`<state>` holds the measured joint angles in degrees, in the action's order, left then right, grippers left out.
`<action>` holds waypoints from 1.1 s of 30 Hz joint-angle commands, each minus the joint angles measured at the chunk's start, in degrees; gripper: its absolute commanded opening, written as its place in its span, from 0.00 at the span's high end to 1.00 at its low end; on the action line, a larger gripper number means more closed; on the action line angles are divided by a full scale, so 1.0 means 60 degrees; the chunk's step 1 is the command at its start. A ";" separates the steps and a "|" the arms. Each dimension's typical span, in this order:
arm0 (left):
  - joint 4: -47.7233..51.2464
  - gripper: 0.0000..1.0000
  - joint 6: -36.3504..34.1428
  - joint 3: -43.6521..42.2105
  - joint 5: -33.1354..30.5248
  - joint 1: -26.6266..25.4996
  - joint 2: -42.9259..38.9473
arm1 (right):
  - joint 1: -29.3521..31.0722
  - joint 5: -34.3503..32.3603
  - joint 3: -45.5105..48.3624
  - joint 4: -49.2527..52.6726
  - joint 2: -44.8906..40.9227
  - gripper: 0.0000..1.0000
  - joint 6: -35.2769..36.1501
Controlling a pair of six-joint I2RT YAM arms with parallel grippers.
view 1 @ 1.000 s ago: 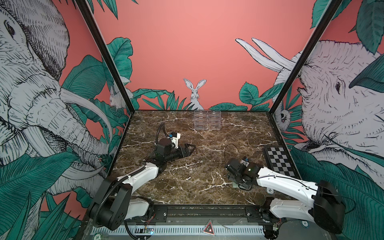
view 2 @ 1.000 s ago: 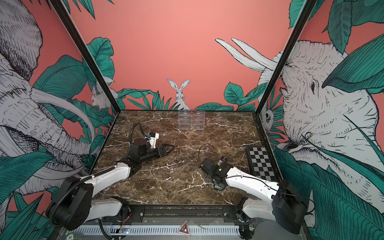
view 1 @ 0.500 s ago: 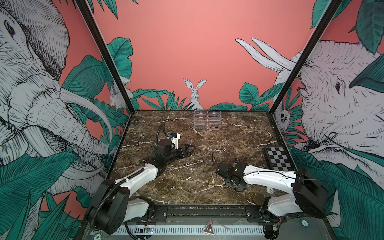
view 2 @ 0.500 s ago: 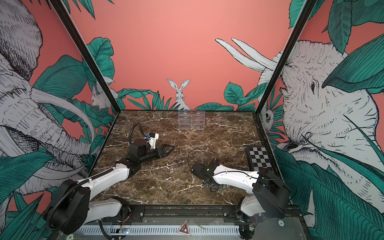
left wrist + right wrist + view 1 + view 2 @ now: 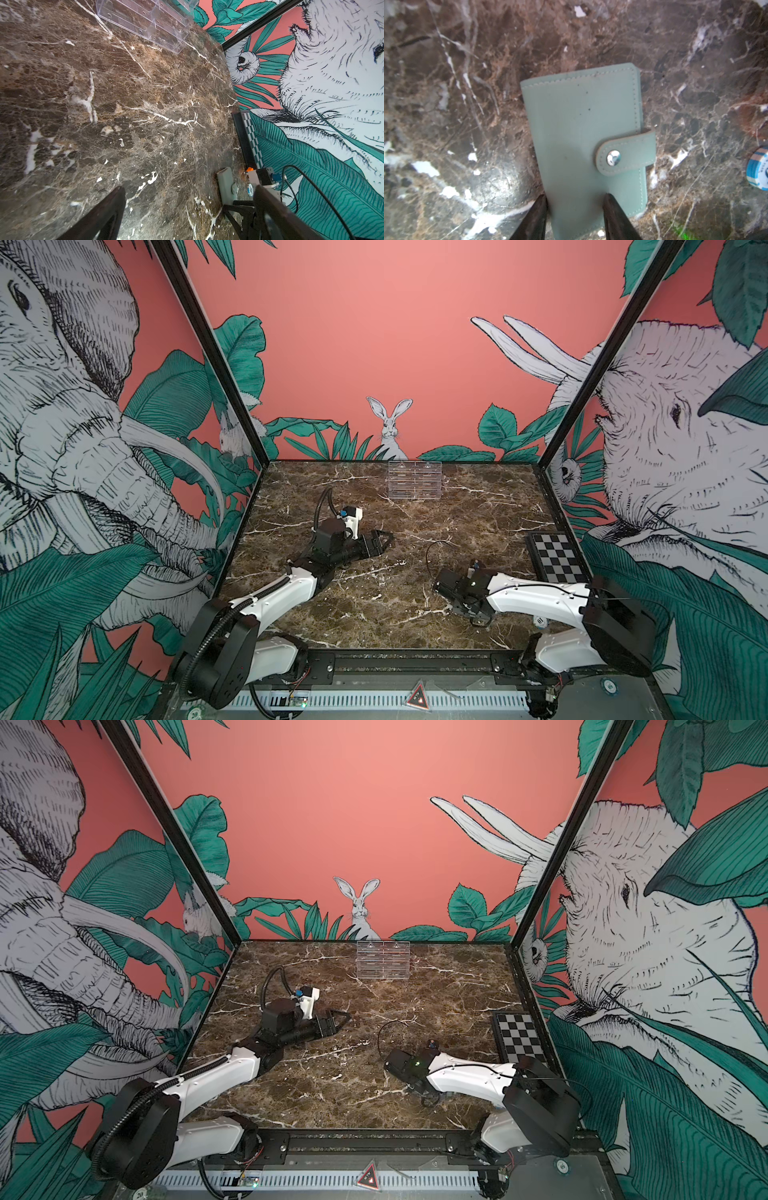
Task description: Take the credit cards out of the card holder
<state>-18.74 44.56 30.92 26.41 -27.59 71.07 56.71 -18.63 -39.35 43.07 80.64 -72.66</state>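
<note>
The closed card holder [image 5: 583, 133] is laid flat on the table [image 5: 467, 104] near 5 o'clock, under the right gripper [image 5: 575, 199]; whether it is pinched cannot be told. The left gripper [image 5: 380, 540] is spread wide.

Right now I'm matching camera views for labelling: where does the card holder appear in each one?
Both top views: not visible; the right arm covers it.
Left wrist: card holder flat on the marble table, near the poker chip.
Right wrist: card holder closed, snap fastened, under the right gripper.
Shared landmark: that blue-and-white poker chip, in both wrist views.
</note>
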 commanded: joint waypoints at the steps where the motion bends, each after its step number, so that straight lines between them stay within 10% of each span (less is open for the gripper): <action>1: 0.0133 0.03 -0.0034 0.0048 -0.0110 -0.0087 -0.0197 | 0.0053 -0.0096 0.0293 -0.0010 -0.0167 0.60 -0.0055; 12: -0.0035 0.04 0.0125 0.0291 -0.0171 -0.0419 0.0015 | 0.0055 0.0038 0.0969 -0.0684 -0.0897 0.93 -0.0070; 33: -0.2933 0.09 0.2334 0.1341 0.0107 -0.2386 0.2895 | 0.0417 0.0212 0.1204 -0.4083 -0.3771 1.00 0.3573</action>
<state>-30.72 54.94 37.28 26.15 -39.92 87.09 58.48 -17.08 -32.36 23.00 58.94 -55.24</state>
